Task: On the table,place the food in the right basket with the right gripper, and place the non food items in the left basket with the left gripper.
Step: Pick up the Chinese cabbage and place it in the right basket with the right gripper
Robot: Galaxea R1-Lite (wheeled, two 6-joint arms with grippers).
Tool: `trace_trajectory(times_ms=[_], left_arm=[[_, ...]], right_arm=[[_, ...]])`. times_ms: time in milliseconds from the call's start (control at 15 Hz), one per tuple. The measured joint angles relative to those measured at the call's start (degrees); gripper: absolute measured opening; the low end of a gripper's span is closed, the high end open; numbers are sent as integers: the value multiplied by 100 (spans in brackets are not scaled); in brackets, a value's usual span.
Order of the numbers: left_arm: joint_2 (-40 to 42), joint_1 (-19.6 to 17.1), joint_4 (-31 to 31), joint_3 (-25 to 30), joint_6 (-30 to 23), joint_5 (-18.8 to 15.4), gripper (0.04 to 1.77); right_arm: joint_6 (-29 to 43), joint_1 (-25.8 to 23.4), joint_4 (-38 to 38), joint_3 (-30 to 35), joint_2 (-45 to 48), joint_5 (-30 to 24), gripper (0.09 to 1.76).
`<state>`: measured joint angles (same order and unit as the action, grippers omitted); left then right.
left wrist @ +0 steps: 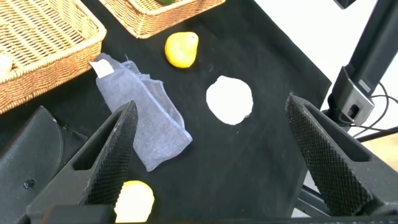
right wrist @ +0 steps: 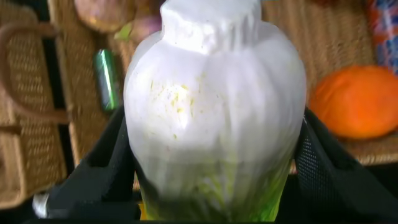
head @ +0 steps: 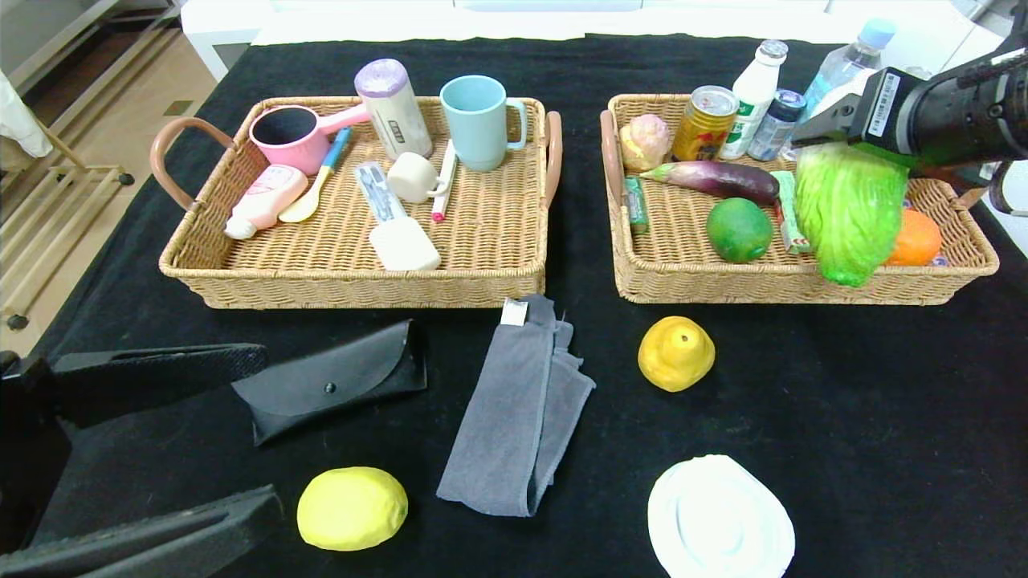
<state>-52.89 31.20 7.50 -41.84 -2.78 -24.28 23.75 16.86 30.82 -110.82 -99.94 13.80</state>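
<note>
The right gripper (head: 835,132) clamps a cabbage (head: 850,210) between its fingers (right wrist: 323,168) — the leafy end hangs over the right basket (head: 691,281), above its front rim, beside the orange (head: 915,238). The left gripper (left wrist: 211,155), jaws spread wide and holding nothing, hovers low over the table near the glasses case (head: 333,387).

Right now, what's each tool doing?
Left tool: open, empty, low over the table.
Right tool: shut on the cabbage, above the right basket.

Right hand (head: 843,132) raised, clamped wide; left hand (head: 152,449) low, open.
</note>
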Motion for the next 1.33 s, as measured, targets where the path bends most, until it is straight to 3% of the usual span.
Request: trace_trajectory(times_ms=[400, 933, 1333], left_arm=[[17, 0, 10, 0, 0, 0, 172], [50, 0, 10, 2, 0, 0, 172], [67, 0, 16, -9, 6, 0, 172]], right_arm=[[-267, -590, -1225, -94, -692, 11, 146], [-247, -673, -1278, -117, -924, 9, 145], [-250, -678, -1241, -94, -902, 37, 164]])
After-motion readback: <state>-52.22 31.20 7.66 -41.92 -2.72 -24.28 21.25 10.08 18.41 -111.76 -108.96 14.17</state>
